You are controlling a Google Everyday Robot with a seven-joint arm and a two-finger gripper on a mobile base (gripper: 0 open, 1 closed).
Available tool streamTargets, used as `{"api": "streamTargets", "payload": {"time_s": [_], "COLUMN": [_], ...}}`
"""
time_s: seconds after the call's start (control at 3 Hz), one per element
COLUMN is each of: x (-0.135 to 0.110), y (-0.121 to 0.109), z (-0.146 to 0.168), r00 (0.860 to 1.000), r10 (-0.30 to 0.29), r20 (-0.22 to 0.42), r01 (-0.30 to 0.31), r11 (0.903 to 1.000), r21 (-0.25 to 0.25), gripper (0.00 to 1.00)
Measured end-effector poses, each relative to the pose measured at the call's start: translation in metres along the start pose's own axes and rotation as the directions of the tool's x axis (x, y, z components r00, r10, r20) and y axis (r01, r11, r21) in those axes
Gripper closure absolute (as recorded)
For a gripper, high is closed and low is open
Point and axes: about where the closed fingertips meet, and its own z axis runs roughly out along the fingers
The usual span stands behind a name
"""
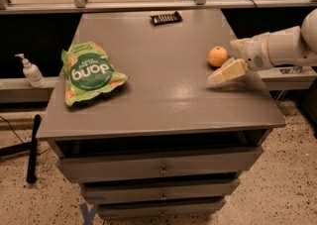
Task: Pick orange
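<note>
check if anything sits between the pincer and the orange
Nothing visible does. The pincer hangs just right of the orange, near the table's right edge, with only bare tabletop between them. The green bag lies far off to the left, and the dark bar lies at the far edge.
</note>
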Motion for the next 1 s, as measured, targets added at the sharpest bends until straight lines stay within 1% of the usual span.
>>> {"api": "streamTargets", "payload": {"time_s": [0.33,0.67,1.0], "x": [-0.001,-0.006,-0.015], "y": [-0.006,-0.013,-0.021], "z": [0.019,0.029,0.030], "r00": [0.999,0.999,0.998], "r10": [-0.006,-0.007,-0.002], "r20": [0.032,0.051,0.068], "r01": [0.006,0.006,0.000], "r11": [1.0000,0.9999,0.9997], "r21": [0.003,0.013,0.026], "gripper": [0.17,0.41,0.64]}}
